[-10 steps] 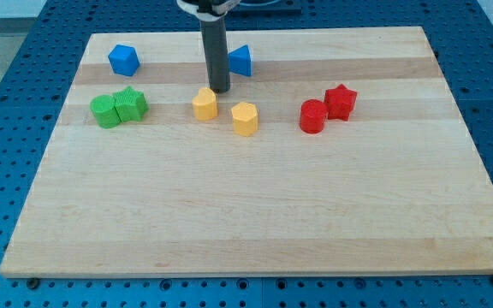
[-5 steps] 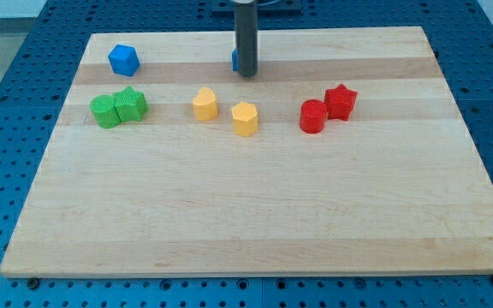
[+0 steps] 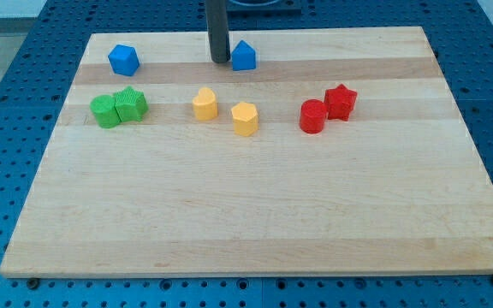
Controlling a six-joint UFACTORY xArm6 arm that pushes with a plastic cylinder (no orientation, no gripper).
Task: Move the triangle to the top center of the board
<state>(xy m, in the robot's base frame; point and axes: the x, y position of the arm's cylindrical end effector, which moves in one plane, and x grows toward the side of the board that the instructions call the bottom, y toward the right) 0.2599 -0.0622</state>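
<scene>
My tip (image 3: pixel 220 61) sits on the board near the view's top, just beside the blue triangle (image 3: pixel 244 56) on its left side, close enough that I cannot tell whether they touch. There is no claw on this rig, only the straight dark rod, so nothing opens, closes or grips. The blue triangle lies close to the top edge of the wooden board (image 3: pixel 255 214) and about at its middle from left to right, so I judge the task nearly done, in its final nudging step. Next I would make at most a small push toward the view's top from below the triangle, or simply back my tip away without dragging the block. Further out, a second blue block (image 3: pixel 123 60) sits at the upper left, two green blocks (image 3: pixel 118 109) touch below it, two yellow blocks (image 3: pixel 224 111) lie below my tip, and two red blocks (image 3: pixel 327 109) stand to the view's right.
</scene>
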